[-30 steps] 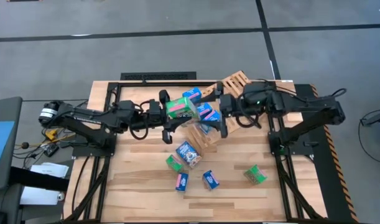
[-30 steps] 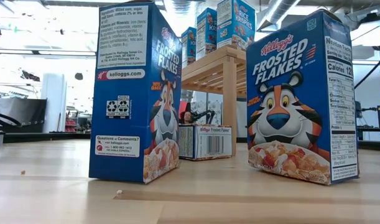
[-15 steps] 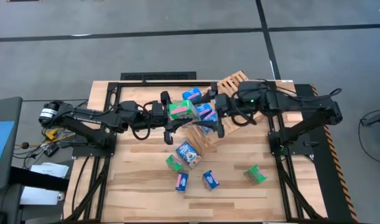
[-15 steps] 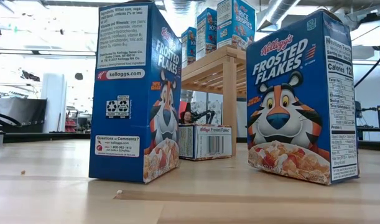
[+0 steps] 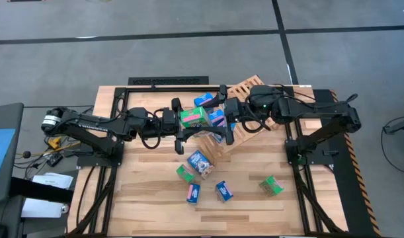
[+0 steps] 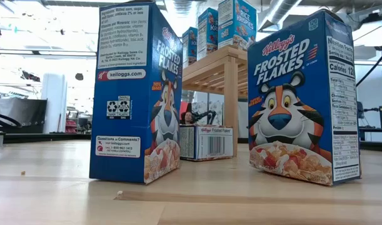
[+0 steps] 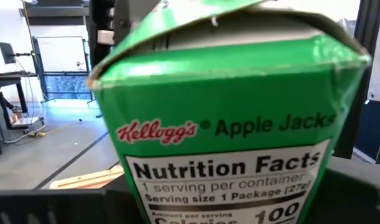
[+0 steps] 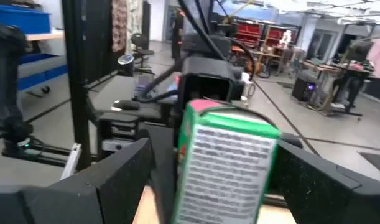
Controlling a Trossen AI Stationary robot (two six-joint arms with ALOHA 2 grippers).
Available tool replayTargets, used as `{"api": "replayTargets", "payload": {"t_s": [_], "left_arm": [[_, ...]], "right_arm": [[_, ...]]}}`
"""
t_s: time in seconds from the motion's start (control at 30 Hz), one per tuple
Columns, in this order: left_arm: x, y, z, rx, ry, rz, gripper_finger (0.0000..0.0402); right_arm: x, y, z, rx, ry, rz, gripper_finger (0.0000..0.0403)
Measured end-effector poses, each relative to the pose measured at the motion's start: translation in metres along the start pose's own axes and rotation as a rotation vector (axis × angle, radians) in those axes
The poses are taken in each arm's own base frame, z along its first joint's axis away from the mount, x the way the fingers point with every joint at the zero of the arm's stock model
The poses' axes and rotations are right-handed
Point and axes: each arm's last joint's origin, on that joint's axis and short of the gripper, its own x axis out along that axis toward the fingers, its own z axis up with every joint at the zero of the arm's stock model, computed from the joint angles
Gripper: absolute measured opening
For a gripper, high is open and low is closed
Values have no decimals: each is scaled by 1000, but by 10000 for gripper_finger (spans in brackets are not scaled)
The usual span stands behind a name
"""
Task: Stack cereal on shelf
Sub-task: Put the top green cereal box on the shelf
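The left gripper [image 5: 182, 125] is clamped on a green Apple Jacks box [image 5: 193, 117] and carries it clear of the table [image 5: 142, 192], over the near end of the slatted shelf [image 5: 244, 89]. In the left wrist view the box [image 7: 221, 118] fills the frame with its nutrition panel toward the camera, which indicates a grip low on the carton so that its upper end stays free. The right gripper [image 5: 227, 125] faces the left one from the other side with its jaws spread wide and nothing in them; in the right wrist view the green box [image 8: 224, 162] sits between the two dark fingers [image 8: 109, 180], not yet touched. This layout is judged to be a hand-over or a two-arm steadying move: the right arm is better placed to reach the shelf, which runs toward the table's far right corner. Blue cereal boxes [image 5: 215, 119] are already on the shelf just beside the held carton, and the low view shows such boxes [image 6: 236, 22] standing upright on its level top. Five more small boxes [image 5: 200, 162] lie on the table nearer the front, well apart from both grippers, so the task is judged to be about half complete. Two Frosted Flakes boxes [image 6: 300, 100] stand upright close to the low camera.
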Motion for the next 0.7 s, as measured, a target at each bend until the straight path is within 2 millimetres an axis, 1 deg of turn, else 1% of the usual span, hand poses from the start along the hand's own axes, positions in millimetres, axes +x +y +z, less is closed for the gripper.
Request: {"api": "replayTargets", "payload": {"t_s": [0.17,0.23,0.33,0.7], "left_arm": [[0,0,0,-2,4,-4,164],[0,0,-1,-3,6,-4,164],[0,0,-1,-3,8,-5,164],[0,0,-2,-17,20,-3,164]], "right_arm": [[6,0,-7,6,27,12,331],[7,0,-10,14,48,14,317],[5,0,-7,25,31,13,293],[6,-1,-7,28,35,8,212]]}}
